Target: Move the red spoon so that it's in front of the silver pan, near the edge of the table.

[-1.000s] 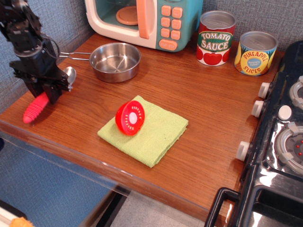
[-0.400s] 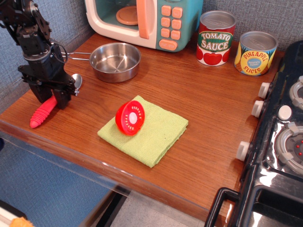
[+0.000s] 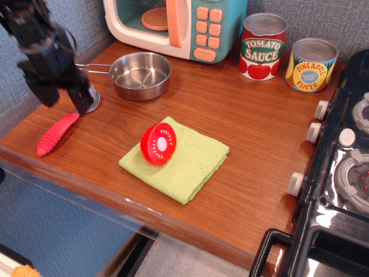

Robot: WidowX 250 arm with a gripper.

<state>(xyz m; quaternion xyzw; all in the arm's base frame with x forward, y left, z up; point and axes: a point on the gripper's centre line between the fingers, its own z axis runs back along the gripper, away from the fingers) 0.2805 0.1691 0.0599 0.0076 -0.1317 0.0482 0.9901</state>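
The red spoon (image 3: pixel 56 134) lies flat on the brown table (image 3: pixel 242 173) at the front left, its ribbed red handle pointing to the front-left corner. Its silver bowl is mostly hidden behind my gripper. The silver pan (image 3: pixel 140 75) sits behind and to the right of it, wire handle pointing left. My black gripper (image 3: pixel 64 98) is raised above the spoon's bowl end, apart from the spoon, with its fingers spread and nothing between them.
A green cloth (image 3: pixel 176 158) with a round red disc (image 3: pixel 158 143) lies mid-table. A toy microwave (image 3: pixel 173 26), a tomato sauce tin (image 3: pixel 263 46) and a pineapple tin (image 3: pixel 311 64) stand at the back. A black stove (image 3: pixel 340 173) fills the right side.
My gripper carried the spoon slightly right, set it down, let go of it and has risen clear. The spoon now lies still on the table.
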